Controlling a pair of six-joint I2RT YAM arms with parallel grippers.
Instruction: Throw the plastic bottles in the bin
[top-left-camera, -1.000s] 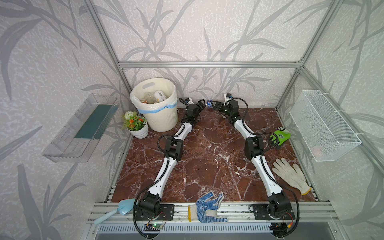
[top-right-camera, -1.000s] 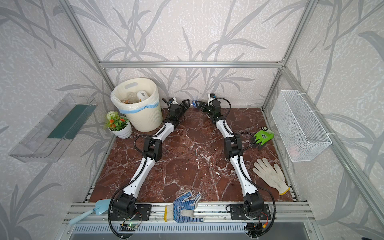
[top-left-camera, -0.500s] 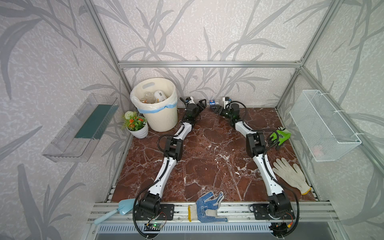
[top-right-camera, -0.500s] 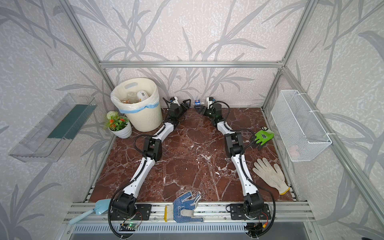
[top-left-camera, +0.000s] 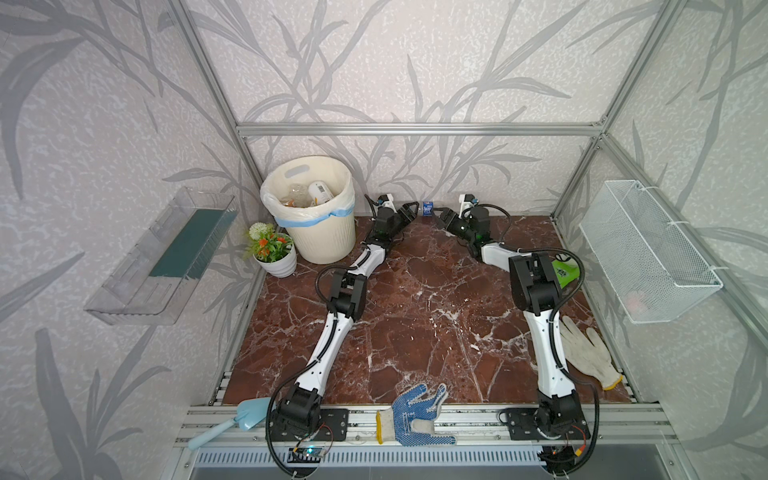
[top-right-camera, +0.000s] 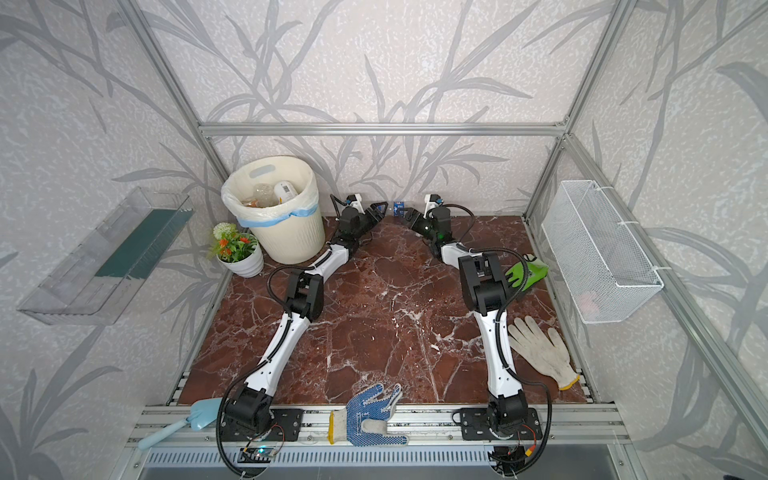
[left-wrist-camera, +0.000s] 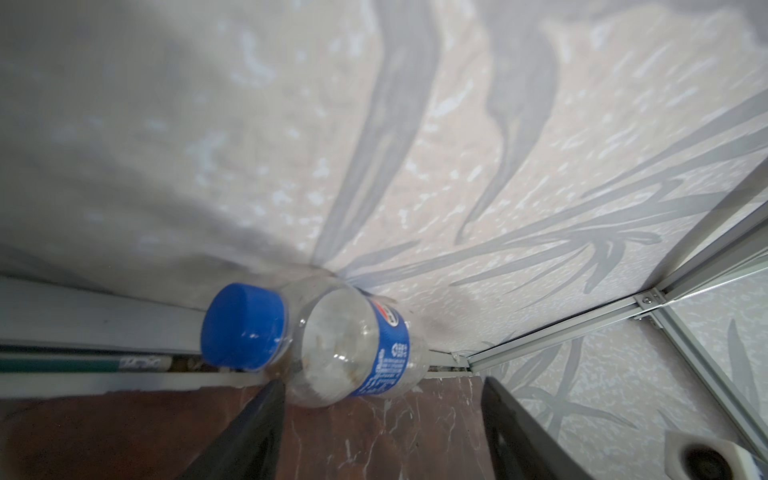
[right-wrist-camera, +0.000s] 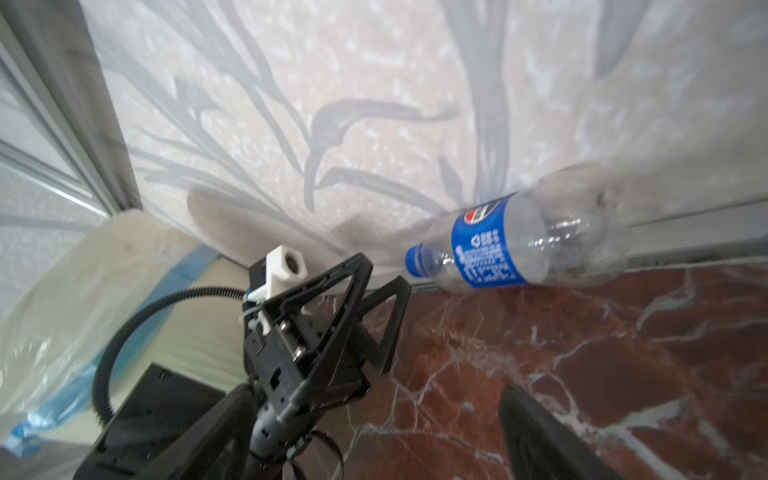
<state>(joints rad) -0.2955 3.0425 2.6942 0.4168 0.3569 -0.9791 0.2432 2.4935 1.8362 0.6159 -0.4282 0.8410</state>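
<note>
- The bottle (left-wrist-camera: 353, 345) lies on its side on the surface (top-left-camera: 415, 316), tight against the foot of the back wall, loose and held by nothing.
- Its long axis runs roughly along that wall, with the blue cap (left-wrist-camera: 243, 326) toward the bin (top-left-camera: 328, 245) side and the base toward the right arm's side.
- The left gripper (left-wrist-camera: 382, 382) faces it from the cap end, jaws parted wider than the bottle's body and empty. One fingertip is just beside the neck, the clear body sits just past the gap, and the cap falls outside it.
- So the axis slants across the jaws rather than lying square to them. I judge a clean grip needs the wrist pushed forward, perhaps turned, so the fingers straddle the body.
- The right gripper (top-left-camera: 439, 212) stands off the base end, empty. Its two fingers are parted wide with the bottle beyond them, and the gripper looks open.
- The left is nearer, and the bin, already holding bottles, stands on its side, so I read this as the left's pick.
- The wall behind leaves little room, and a nudge could roll the bottle along it.
</note>
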